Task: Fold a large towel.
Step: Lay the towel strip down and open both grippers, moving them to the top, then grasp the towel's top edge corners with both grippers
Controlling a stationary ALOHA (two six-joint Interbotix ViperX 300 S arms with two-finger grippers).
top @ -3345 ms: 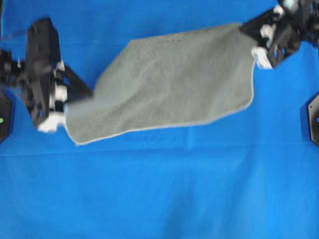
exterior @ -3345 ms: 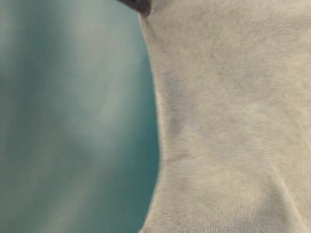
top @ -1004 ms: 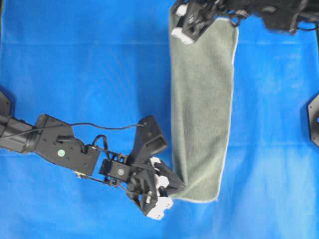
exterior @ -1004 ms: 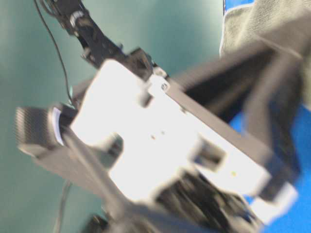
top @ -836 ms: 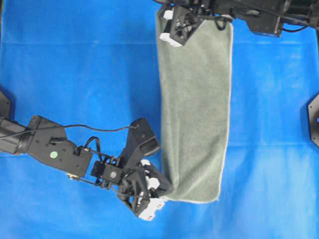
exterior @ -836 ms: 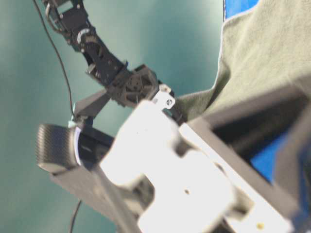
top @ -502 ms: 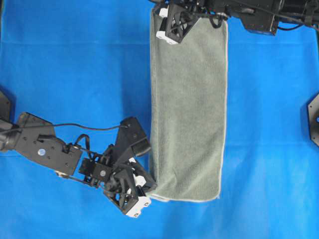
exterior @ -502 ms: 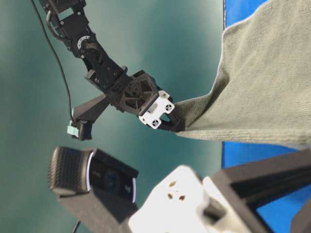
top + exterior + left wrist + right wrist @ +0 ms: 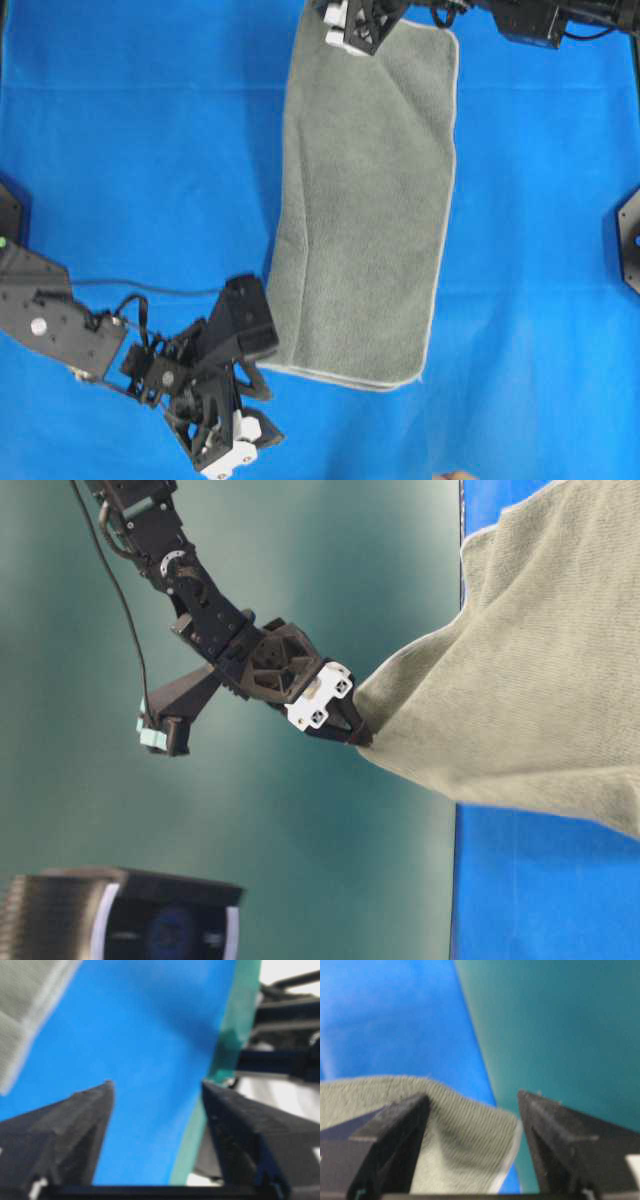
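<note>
The grey-green terry cloth towel with its thin pale hem [image 9: 365,210] lies folded into a long strip on the bright blue sheet [image 9: 140,150], running from the sheet's far edge toward the near side, its lower end doubled with two hem lines showing one just under the other. Broad stretches of bare blue lie to either side of the strip and below it. The left gripper [image 9: 245,410] sits just off the towel's lower left corner, apart from the cloth, and its wrist view shows the two dark fingers [image 9: 75,1125] spread with only blue between them. The right gripper [image 9: 350,20] is at the towel's top left corner by the sheet's edge, jaws parted, one finger over the cloth. Half a second ago both grippers were pinching those corners; since then both have let go, the left has backed away down-left, and the towel's lower end has settled flatter and wider.
</note>
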